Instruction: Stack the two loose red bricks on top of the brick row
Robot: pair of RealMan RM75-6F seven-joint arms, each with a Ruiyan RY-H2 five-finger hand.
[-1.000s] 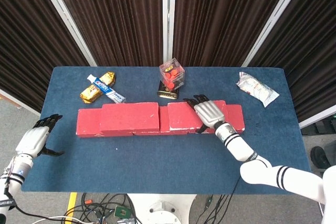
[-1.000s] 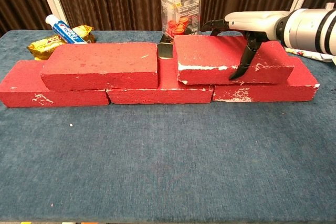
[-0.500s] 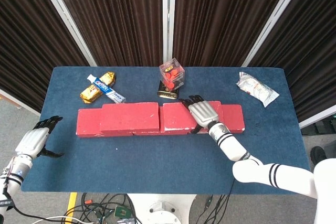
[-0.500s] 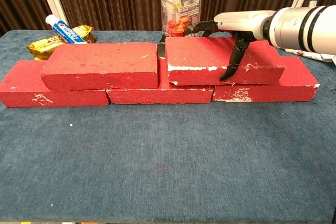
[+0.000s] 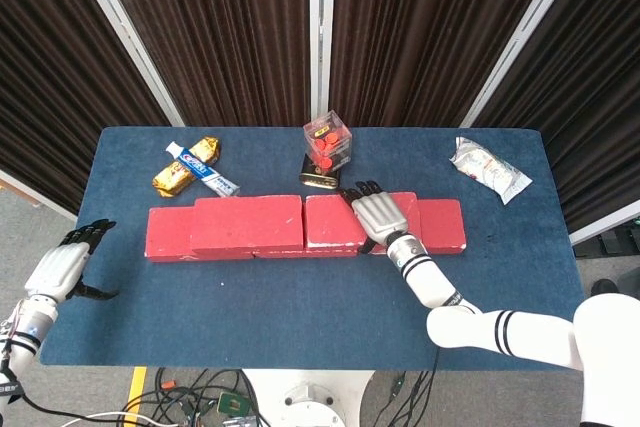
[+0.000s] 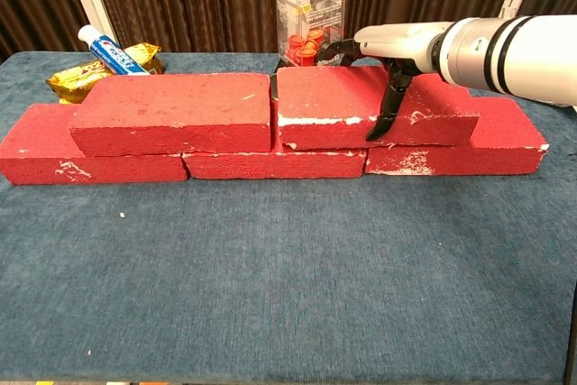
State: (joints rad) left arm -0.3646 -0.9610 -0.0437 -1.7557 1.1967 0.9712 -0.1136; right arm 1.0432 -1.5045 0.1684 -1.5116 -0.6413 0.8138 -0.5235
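Your right hand (image 6: 389, 60), fingers clamped over the second upper red brick (image 6: 361, 107), has slid it left until it nearly abuts the first upper brick (image 6: 171, 113) mid-frame, so stacking looks nearly finished.

We see both views evenly lit from overhead, bright and sharp. The brick row (image 6: 270, 137) casts only a thin soft shadow onto the desk (image 6: 288, 277) just in front of it. Behind the row, the clear plastic box (image 6: 311, 11) shows small glints. We notice no blur.
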